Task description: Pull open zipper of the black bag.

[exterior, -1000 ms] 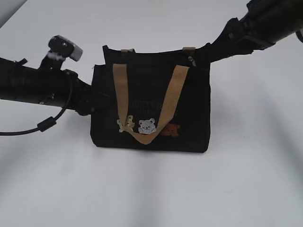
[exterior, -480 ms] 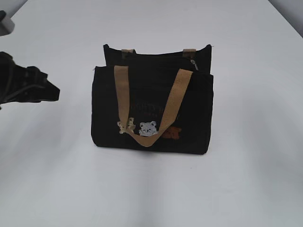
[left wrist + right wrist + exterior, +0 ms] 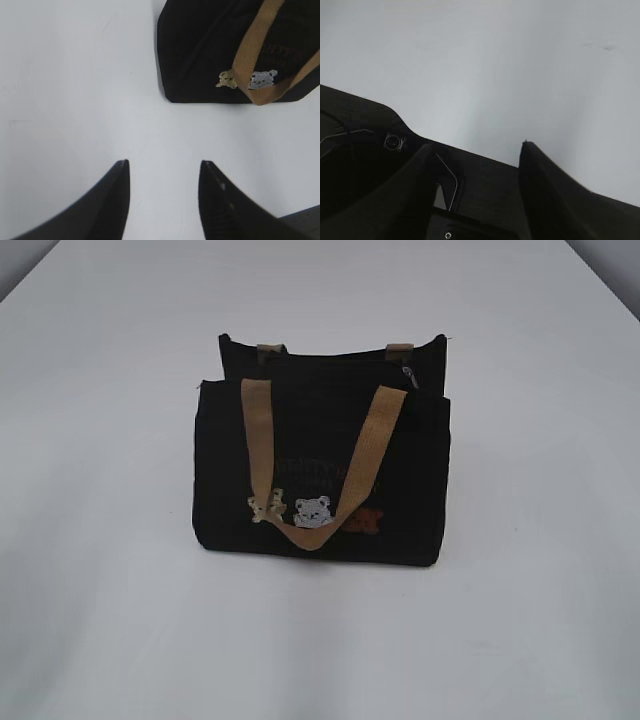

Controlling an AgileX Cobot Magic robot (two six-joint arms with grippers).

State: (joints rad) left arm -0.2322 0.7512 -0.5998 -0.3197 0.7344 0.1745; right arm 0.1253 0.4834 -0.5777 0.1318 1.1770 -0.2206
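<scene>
Left gripper [image 3: 162, 172]: the two dark fingers [image 3: 117, 200] stand apart with bare table between the tips. Nothing is held and nothing is touched. The fingers point toward the bag [image 3: 200, 45], which lies ahead and to the right in the left wrist view, well apart from the tips.

Right gripper [image 3: 475, 150]: the fingers [image 3: 540, 185] are spread, with a clear gap between them. No object sits in the gap. Beyond the tips only white table [image 3: 495, 60] shows; the bag is not in the right wrist view.

Neither arm appears in the exterior view.

Bag [image 3: 320, 465]: stands upright near the middle of the table [image 3: 100, 620], clear of both grippers. The body is boxy black fabric. A tan handle [image 3: 265, 450] hangs down over the front face in a loop, its lowest point near the bottom edge. A second pair of tan strap ends shows at the rear top edge. Three small patches sit low on the front: a pale one on the left, a white bear [image 3: 312, 512] in the middle, a brown one [image 3: 368, 520] on the right, partly behind the handle. Faint lettering runs above the bear; it cannot be read.

Zipper [image 3: 330, 362]: runs along the top of the bag between front and rear panels. The silver slider [image 3: 408, 373] sits at the right end of the track. Whether the track is parted cannot be told.
</scene>
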